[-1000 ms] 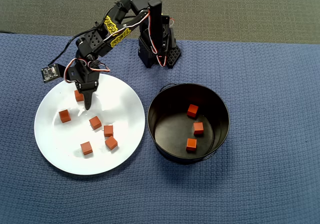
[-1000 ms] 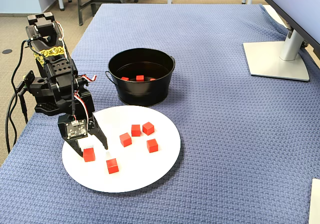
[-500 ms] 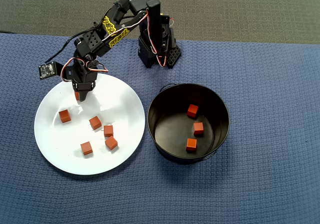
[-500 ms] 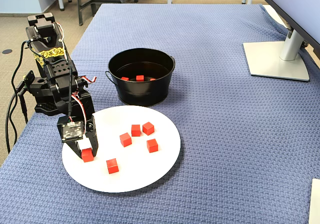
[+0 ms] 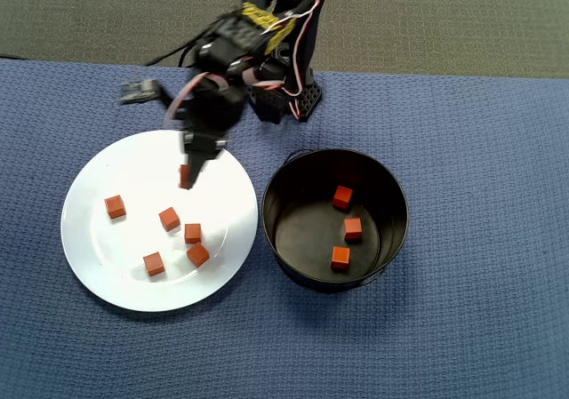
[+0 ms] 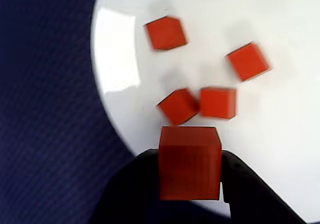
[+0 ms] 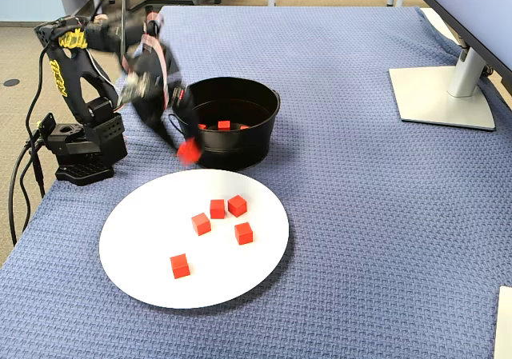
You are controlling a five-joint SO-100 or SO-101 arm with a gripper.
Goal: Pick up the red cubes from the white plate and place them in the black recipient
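Observation:
My gripper [image 5: 188,173] is shut on one red cube [image 5: 185,178] and holds it above the far part of the white plate [image 5: 98,239]. In the wrist view the held cube [image 6: 190,161] sits between my black fingers [image 6: 137,184]. Several more red cubes [image 5: 169,219] lie loose on the plate, and some show in the wrist view [image 6: 217,103]. The black pot [image 5: 283,190] stands right of the plate with three red cubes [image 5: 353,228] inside. In the fixed view my gripper [image 7: 189,150] hangs between the plate [image 7: 136,255] and the pot [image 7: 240,153].
Everything rests on a blue woven cloth [image 5: 480,150]. The arm's base [image 7: 80,147] stands at the cloth's left edge in the fixed view. A monitor stand [image 7: 440,95] is at the far right. The pot's wire handle [image 5: 298,155] lies along its rear rim.

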